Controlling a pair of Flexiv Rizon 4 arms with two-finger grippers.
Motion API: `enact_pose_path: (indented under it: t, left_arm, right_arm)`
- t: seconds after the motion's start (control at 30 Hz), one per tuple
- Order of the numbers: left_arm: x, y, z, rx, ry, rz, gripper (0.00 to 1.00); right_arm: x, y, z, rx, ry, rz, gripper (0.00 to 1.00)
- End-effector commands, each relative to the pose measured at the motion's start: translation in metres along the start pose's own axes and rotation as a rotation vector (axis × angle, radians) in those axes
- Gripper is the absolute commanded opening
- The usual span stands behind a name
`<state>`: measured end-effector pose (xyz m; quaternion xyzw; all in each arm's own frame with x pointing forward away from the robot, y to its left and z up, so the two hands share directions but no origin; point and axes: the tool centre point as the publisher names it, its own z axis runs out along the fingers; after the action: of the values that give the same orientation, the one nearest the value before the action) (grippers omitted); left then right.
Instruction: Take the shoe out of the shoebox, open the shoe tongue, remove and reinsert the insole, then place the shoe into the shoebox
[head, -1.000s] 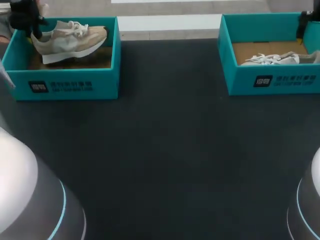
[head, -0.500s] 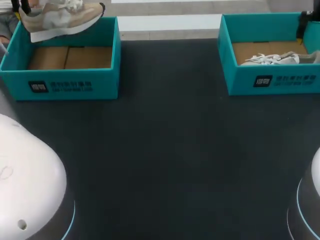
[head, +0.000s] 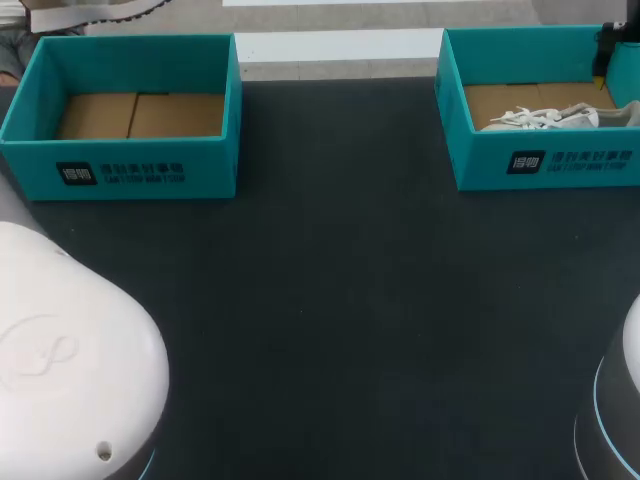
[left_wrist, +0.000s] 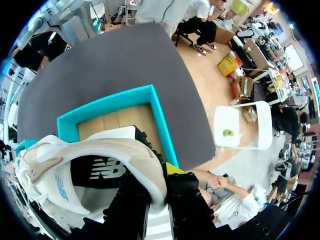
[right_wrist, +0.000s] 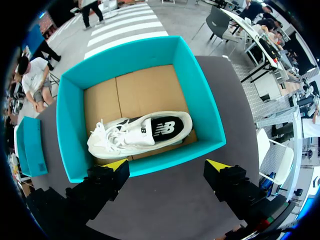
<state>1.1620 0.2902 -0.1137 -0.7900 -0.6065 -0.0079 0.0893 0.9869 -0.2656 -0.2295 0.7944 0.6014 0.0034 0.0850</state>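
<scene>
A beige shoe (left_wrist: 85, 165) hangs in the air above the empty left teal shoebox (left_wrist: 160, 120), and my left gripper (left_wrist: 159, 176) is shut on its heel collar. In the head view only a strip of the shoe's sole (head: 95, 8) shows at the top edge, beyond the left shoebox (head: 130, 175). A white shoe (right_wrist: 140, 132) sits upright in the right teal shoebox (right_wrist: 70, 130). My right gripper (right_wrist: 167, 165) stands open above that box's near wall, with nothing between its fingers. The head view shows the white shoe (head: 545, 118) inside the right shoebox (head: 545, 165).
Dark table mat (head: 340, 300) spreads between and in front of the two boxes. My left arm's white elbow (head: 60, 380) fills the near left corner and my right arm's housing (head: 615, 410) the near right. A dark part of my right arm (head: 610, 40) is over the right box's far corner.
The left gripper has lifted the beige shoe up out of the left box, almost past the head view's top edge. The left elbow has swung further into view. The right arm stays still.
</scene>
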Motion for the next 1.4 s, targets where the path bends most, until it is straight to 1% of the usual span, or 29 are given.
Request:
enact_pose_path:
  t: [0.03,0.4,0.53,0.57,0.63,0.73,0.83,0.87,0.93,0.97,1.0,1.03,1.17,1.3,1.33,1.4]
  left_arm:
    - [-0.004,-0.023,-0.005,-0.053,0.011,0.000,0.00]
    - [-0.004,-0.023,-0.005,-0.053,0.011,0.000,0.00]
    - [-0.024,-0.056,-0.013,-0.093,0.033,-0.010,0.00]
    - [-0.027,-0.063,-0.014,-0.090,0.031,-0.034,0.00]
    - [-0.032,-0.075,-0.017,-0.095,0.010,-0.046,0.00]
    - [-0.042,-0.088,-0.018,-0.098,0.030,-0.069,0.00]
    - [-0.060,-0.103,-0.016,-0.121,0.083,-0.126,0.00]
    - [-0.065,-0.108,-0.017,-0.125,0.053,-0.118,0.00]
    - [-0.076,-0.115,-0.017,-0.142,0.085,-0.138,0.00]
    - [-0.086,-0.121,-0.017,-0.162,0.098,-0.146,0.00]
    - [-0.093,-0.126,-0.018,-0.163,0.074,-0.135,0.00]
    - [-0.100,-0.130,-0.020,-0.189,0.093,-0.156,0.00]
    - [-0.128,-0.143,-0.024,-0.242,0.139,-0.166,0.00]
    - [-0.157,-0.158,-0.025,-0.262,0.178,-0.190,0.00]
    - [-0.164,-0.163,-0.026,-0.263,0.173,-0.186,0.00]
    - [-0.177,-0.171,-0.029,-0.284,0.186,-0.214,0.00]
  right_arm:
    - [0.000,0.000,0.000,-0.001,0.002,0.000,1.00]
    - [0.000,0.000,0.000,-0.001,0.002,0.000,1.00]
    - [0.000,0.000,0.000,-0.001,0.002,0.000,1.00]
    - [0.000,0.000,0.000,-0.001,0.002,0.000,1.00]
    - [0.000,0.000,0.000,-0.001,0.002,0.000,1.00]
    - [0.000,0.000,0.000,-0.001,0.002,0.000,1.00]
    - [0.000,0.000,0.000,-0.001,0.002,0.000,1.00]
    - [0.000,0.000,0.000,-0.001,0.002,0.000,1.00]
    - [0.000,0.000,0.000,-0.001,0.002,0.000,1.00]
    - [0.000,0.000,0.000,-0.001,0.002,0.000,1.00]
    - [0.000,0.000,0.000,-0.001,0.002,0.000,1.00]
    - [0.000,0.000,0.000,-0.001,0.002,0.000,1.00]
    - [0.000,0.000,0.000,-0.001,0.002,0.000,1.00]
    - [0.000,0.000,0.000,-0.001,0.002,0.000,1.00]
    - [0.000,0.000,0.000,-0.001,0.002,0.000,1.00]
    - [0.000,0.000,0.000,-0.001,0.002,0.000,1.00]
